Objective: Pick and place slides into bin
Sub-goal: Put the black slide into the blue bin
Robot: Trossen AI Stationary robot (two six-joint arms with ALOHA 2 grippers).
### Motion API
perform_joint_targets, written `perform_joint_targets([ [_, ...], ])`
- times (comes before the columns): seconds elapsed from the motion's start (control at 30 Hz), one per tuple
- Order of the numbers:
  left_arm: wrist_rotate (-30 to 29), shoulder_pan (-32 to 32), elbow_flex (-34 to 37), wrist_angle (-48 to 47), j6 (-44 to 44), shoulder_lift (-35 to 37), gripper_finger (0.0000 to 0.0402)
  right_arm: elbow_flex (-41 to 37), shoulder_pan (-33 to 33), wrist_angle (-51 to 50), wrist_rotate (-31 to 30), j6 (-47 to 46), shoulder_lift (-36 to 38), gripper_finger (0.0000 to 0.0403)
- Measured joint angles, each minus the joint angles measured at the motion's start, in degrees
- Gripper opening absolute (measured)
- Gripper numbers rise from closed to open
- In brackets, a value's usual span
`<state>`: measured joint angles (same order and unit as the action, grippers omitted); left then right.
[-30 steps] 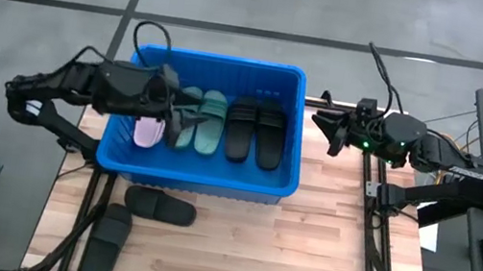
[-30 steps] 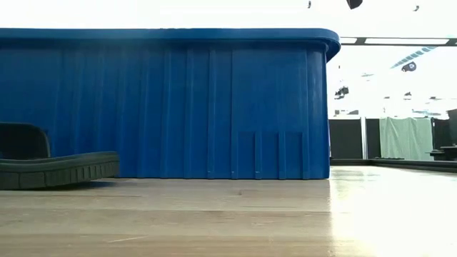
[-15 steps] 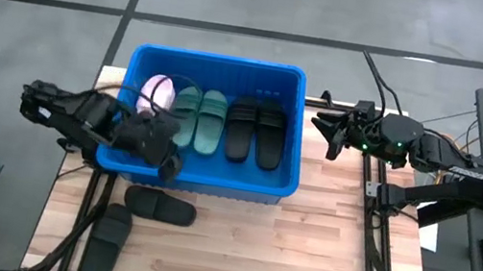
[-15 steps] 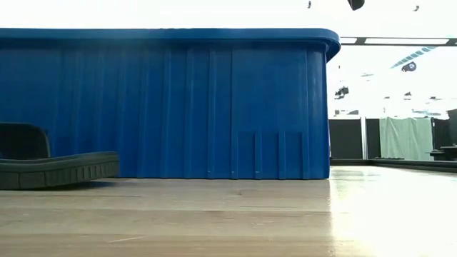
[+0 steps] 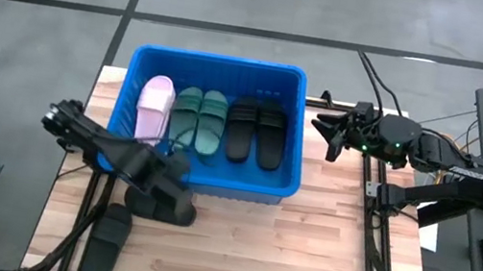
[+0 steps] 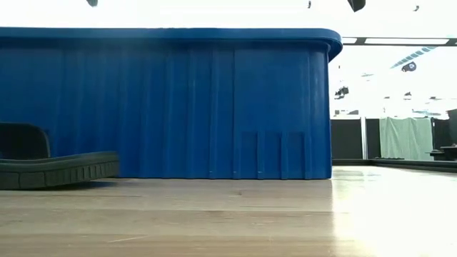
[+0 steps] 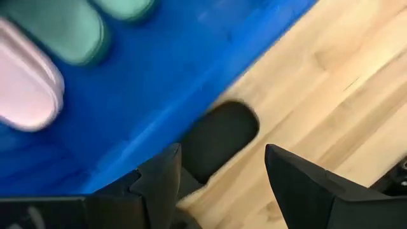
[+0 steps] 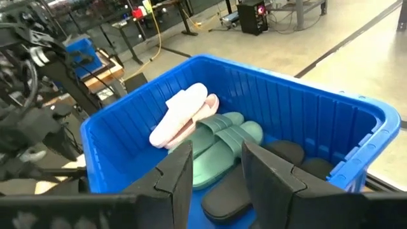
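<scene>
With six slides binned, left gripper [image 5: 177, 184] is held open, empty, over black slide [image 5: 159, 206] — descent, grasp needed; right gripper [image 5: 329, 135] half-open, empty.

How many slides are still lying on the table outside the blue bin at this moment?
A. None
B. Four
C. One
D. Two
D: two black slides lie on the wood in front of the bin, one black slide just under the open left gripper, and another black slide nearer the table's front edge.
</scene>
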<state>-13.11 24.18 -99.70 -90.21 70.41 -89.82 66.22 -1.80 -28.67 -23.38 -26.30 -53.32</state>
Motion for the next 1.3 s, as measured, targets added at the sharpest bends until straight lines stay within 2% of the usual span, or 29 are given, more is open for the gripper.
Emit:
perform_joint_targets([
  [0.37, 7.86, 3.11, 0.50, 0.20, 8.13, -7.43, 0.0212, 0.00, 0.00, -1.60, -0.02, 0.17, 0.00, 0.0125],
  [0.57, 7.48, 4.60, 0.64, 0.21, 13.26, -7.05, 0.0212, 0.00, 0.00, -1.59, -0.02, 0.55, 0.00, 0.0125],
  [0.7, 9.47, 7.08, 0.68, 0.19, 15.07, -6.67, 0.0212, 0.00, 0.00, -1.59, -0.02, 0.52, 0.00, 0.0125],
  [0.9, 9.87, 11.75, 3.85, 0.19, 24.47, -7.45, 0.0212, 0.00, 0.00, -1.59, -0.04, 0.55, 0.00, 0.0125],
  [1.03, 9.69, 13.50, 6.98, 0.16, 32.59, -8.94, 0.0212, 0.00, 0.00, -1.59, -0.15, 0.46, 0.00, 0.0125],
  [1.17, 11.17, 14.35, 8.20, 0.18, 35.67, -12.58, 0.0212, 0.00, 0.00, -1.59, -0.15, 0.44, 0.00, 0.0125],
  [1.3, 9.70, 14.51, 8.24, 0.20, 40.34, -16.67, 0.0212, 0.00, 0.00, -1.57, -0.15, 0.42, 0.00, 0.0125],
])
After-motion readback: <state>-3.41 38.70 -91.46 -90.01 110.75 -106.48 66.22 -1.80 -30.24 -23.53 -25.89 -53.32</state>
